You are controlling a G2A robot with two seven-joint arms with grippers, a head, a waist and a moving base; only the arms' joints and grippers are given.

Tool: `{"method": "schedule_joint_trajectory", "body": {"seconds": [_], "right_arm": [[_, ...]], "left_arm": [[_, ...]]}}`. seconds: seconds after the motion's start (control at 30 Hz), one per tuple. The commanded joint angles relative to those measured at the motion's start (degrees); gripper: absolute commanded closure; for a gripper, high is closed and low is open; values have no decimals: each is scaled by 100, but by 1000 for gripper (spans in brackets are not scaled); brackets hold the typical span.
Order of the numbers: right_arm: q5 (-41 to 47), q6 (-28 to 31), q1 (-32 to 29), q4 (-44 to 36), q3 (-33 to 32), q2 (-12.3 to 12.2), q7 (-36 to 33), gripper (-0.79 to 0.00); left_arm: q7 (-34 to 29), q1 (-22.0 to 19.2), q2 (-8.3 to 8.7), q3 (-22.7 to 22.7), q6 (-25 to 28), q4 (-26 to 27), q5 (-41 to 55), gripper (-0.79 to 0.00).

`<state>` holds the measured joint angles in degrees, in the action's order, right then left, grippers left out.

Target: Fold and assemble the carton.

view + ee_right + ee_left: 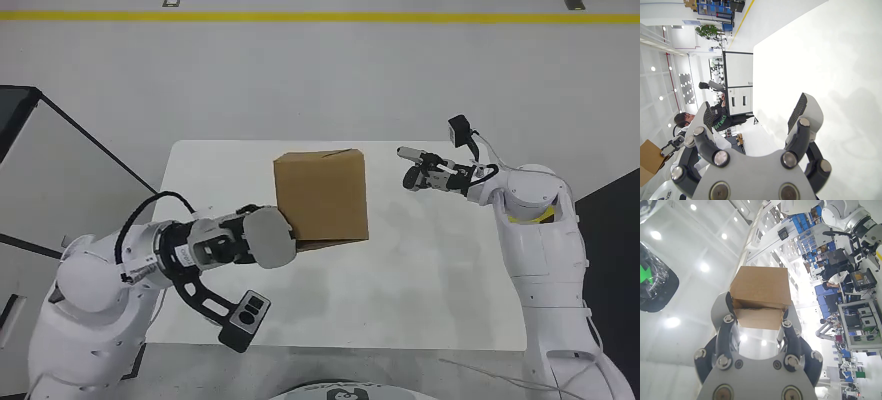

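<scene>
Brown carton, top closed, tilted over the middle of the white table, left gripper at its near bottom edge, fingers clamped on the carton there, right gripper above the table, apart from the carton, fingers spread wide.

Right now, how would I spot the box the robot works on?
Find the white table between the two arms. Near its middle is the carton, a plain brown cardboard box. It is the only brown thing there, with the left gripper clamped on its lower edge.
</scene>
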<state>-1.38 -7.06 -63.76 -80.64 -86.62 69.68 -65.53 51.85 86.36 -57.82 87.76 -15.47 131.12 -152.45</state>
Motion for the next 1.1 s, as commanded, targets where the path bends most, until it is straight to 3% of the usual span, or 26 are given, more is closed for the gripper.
{"method": "schedule_joint_trajectory", "body": {"seconds": [0.0, 0.2, 0.4, 0.6, 0.77, 1.07], "right_arm": [[0, 0, 0, 0, 0, 0, 0, -785], [0, 0, 0, 0, 0, 0, 0, -785], [0, 0, 0, 0, 0, 0, 0, -785], [0, 0, 0, 0, 0, 0, 0, -785], [0, 0, 0, 0, 0, 0, 0, -785], [0, 0, 0, 0, 0, 0, 0, -785]], "left_arm": [[6, 6, 2, -4, -54, 12, -40, 0], [-77, 82, -1, -91, 68, -8, 250, 0], [-332, 207, -7, -211, 920, -131, 1152, 0], [-727, 293, -27, -188, 1242, -207, 1742, 0], [-656, 244, -25, -176, 1156, -190, 1658, 0], [-138, -2, 8, -192, 605, -172, 570, 0]]}}
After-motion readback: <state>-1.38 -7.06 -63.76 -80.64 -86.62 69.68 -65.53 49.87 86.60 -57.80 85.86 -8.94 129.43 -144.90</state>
